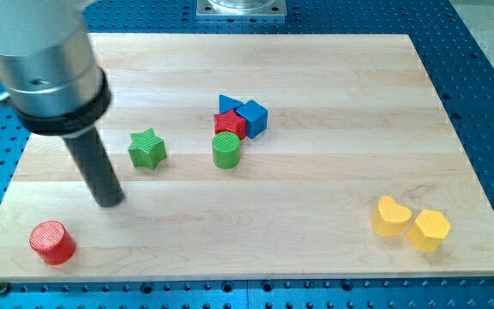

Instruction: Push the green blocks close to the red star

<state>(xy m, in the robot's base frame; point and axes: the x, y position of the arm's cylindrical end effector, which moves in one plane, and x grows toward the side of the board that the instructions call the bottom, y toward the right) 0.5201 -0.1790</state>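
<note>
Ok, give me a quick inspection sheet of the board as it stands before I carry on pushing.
Surface: wooden board, flat, on a blue perforated base.
Job's things: green star apart from the cluster, on the view's left of it; green cylinder touching the red star from below.
Clutter: two blue blocks against the red star; red cylinder at bottom left; yellow heart and yellow hexagon at bottom right.
Grippers: none fitted; my tip is moving left of and below the green star, not touching it.
Cables: nothing seen.
Surroundings: metal mount at the view's top.
</note>
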